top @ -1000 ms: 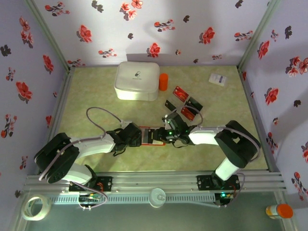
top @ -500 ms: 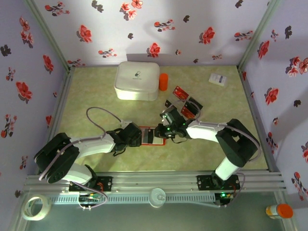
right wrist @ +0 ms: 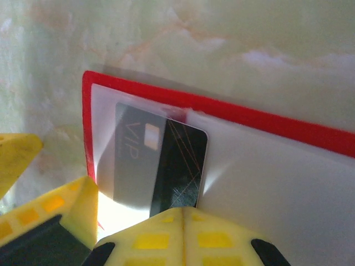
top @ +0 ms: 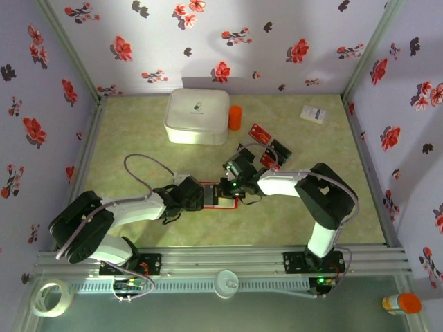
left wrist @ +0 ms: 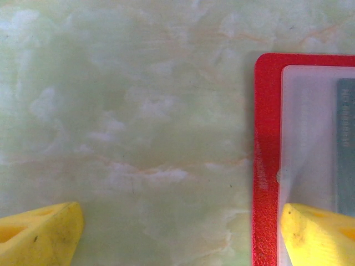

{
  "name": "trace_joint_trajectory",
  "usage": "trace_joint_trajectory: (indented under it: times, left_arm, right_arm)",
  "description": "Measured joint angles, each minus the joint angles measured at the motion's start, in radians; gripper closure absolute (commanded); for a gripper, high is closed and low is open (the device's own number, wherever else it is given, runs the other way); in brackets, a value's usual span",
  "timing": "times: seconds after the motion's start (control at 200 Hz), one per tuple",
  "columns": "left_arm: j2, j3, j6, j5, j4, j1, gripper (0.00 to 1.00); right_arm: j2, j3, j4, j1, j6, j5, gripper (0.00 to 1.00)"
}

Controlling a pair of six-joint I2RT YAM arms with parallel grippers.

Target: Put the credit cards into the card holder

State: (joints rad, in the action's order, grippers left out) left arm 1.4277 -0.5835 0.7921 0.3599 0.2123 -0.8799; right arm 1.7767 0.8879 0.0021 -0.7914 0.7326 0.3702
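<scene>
The red card holder [top: 210,187] lies open near the table's front, pale inside up. A black VIP credit card [right wrist: 161,166] sits partly under its clear pocket. My right gripper [right wrist: 183,209] is shut, and its joined fingertips meet the card's near edge; the card is not between them. From above, the right gripper [top: 230,185] is over the holder's right half. My left gripper [left wrist: 177,238] is open. One fingertip [left wrist: 316,233] rests on the holder's [left wrist: 266,138] pale inside, and the other is on bare table. Four loose cards, two red [top: 261,133] and two black, lie behind.
A big white rounded box [top: 197,115] and an orange cylinder [top: 235,117] stand at the back. A small white box [top: 313,113] lies at the back right. Flowered walls close in three sides. The left gripper's yellow finger [right wrist: 66,213] is beside my right fingertips.
The right gripper has closed its jaws and moved slightly left over the holder, its forearm swinging with it. The left arm has stayed still.
</scene>
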Motion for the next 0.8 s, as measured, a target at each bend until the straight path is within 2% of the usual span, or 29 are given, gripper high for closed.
trace_joint_trajectory:
  times: [0.255,0.54,0.8]
  left_arm:
    - [0.000,0.002,0.004,0.005,-0.002,-0.002,0.08]
    - [-0.007,0.002,0.006,0.004,0.002,-0.002,0.07]
    - [-0.052,0.004,0.018,0.003,0.097,-0.002,0.07]
  right_arm:
    - [0.046,0.053,-0.003,-0.023,0.000,0.000,0.95]
    - [-0.005,0.053,-0.061,-0.023,-0.001,-0.033,0.98]
    - [-0.031,0.053,-0.087,-0.023,0.000,-0.061,1.00]
